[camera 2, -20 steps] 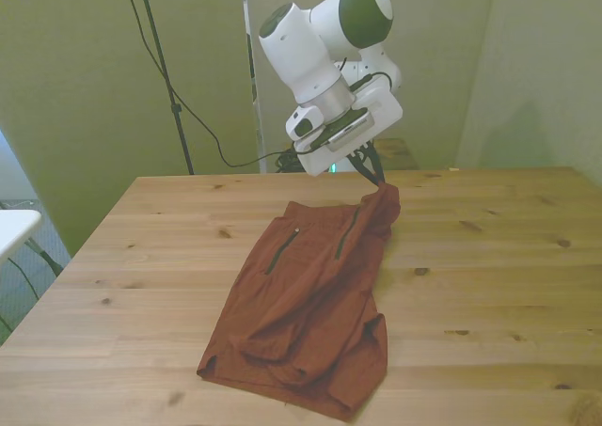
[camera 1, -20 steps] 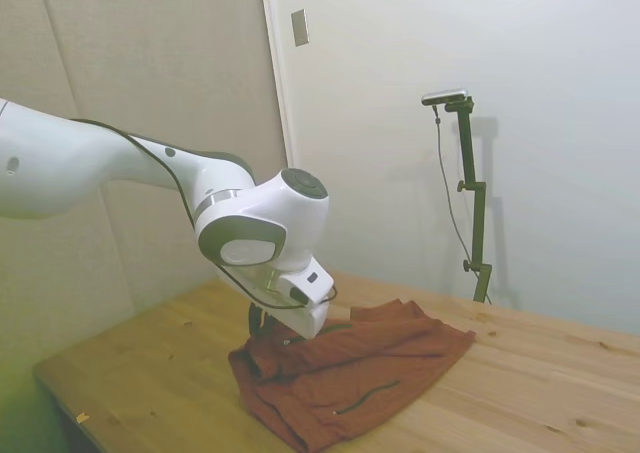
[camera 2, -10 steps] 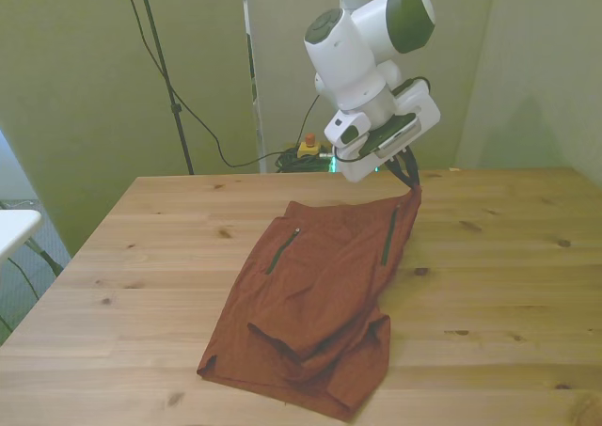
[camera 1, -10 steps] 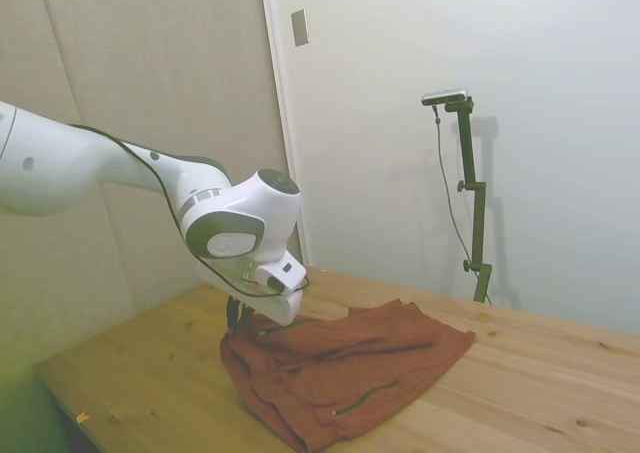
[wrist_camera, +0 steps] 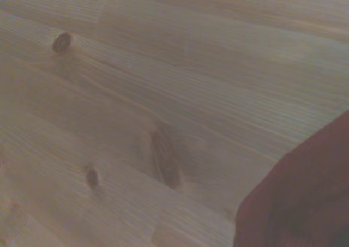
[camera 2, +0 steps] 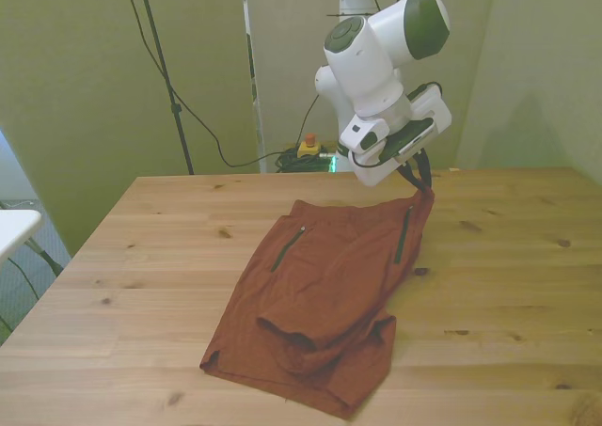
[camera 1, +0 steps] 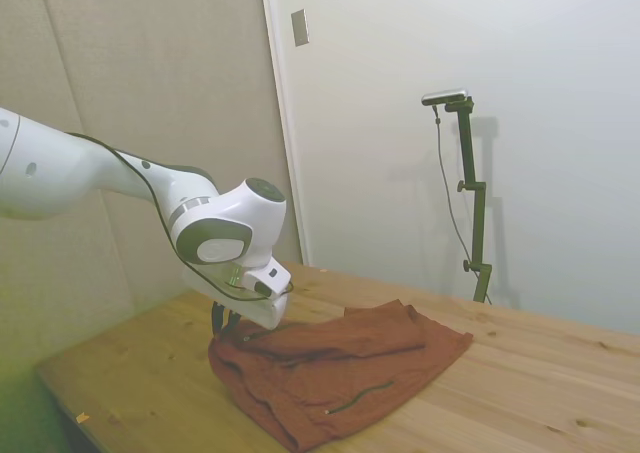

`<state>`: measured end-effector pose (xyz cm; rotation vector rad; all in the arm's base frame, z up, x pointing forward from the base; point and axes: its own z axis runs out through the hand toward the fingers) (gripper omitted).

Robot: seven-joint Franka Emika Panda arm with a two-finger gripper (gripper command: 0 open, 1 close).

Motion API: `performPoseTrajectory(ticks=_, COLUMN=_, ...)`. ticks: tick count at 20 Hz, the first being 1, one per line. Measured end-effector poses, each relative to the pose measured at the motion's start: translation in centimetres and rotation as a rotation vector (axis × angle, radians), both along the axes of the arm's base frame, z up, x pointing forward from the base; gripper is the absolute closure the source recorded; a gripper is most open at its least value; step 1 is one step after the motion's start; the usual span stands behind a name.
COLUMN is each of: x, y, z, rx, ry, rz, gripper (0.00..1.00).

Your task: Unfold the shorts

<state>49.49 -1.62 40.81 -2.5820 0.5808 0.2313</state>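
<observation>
Front view shows the wooden table (camera 2: 527, 257) carrying the shorts (camera 2: 320, 294), which lie across its middle and run from the far corner under the arm toward the near edge. Relative to the shorts, the white arm (camera 2: 386, 31) stands above their far corner on the front view's right. The gripper (camera 2: 420, 183) is closed on that corner, pinching a small peak of cloth lifted just clear of the wood; the rest of the garment rests on the table. Near the shorts' near end a fold of cloth lies doubled over the layer beneath, so the garment is judged only partly opened.

Side view confirms the pinch at the shorts' raised end (camera 1: 225, 333), low over the table. Wrist view shows bare wood beside one dark edge of the shorts (wrist_camera: 305, 203).

Recommendation: draw the held corner outward, away from the shorts' body and low to the table, so the doubled layer slides off rather than bunching. Risk: a high lift could drag the whole garment.
</observation>
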Motion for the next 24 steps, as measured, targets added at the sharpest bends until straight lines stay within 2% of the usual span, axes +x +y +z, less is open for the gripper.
performPoseTrajectory(ticks=5, x=0.0, y=-0.2, z=0.4, rx=-0.001, ry=-0.011, rz=-0.002, gripper=0.0)
performPoseTrajectory(ticks=7, x=0.2, y=-1.3, z=1.0, rx=-0.022, ry=-0.039, rz=-0.041, gripper=0.0)
performPoseTrajectory(ticks=11, x=1.8, y=-6.7, z=2.3, rx=-0.08, ry=-0.107, rz=-0.244, gripper=0.0)
performPoseTrajectory(ticks=15, x=4.2, y=-13.2, z=2.3, rx=-0.122, ry=-0.155, rz=-0.46, gripper=0.0)
performPoseTrajectory(ticks=20, x=8.0, y=-17.6, z=2.0, rx=-0.156, ry=-0.17, rz=-0.715, gripper=0.0)
performPoseTrajectory(ticks=24, x=10.8, y=-21.2, z=0.9, rx=-0.163, ry=-0.142, rz=-0.913, gripper=0.0)
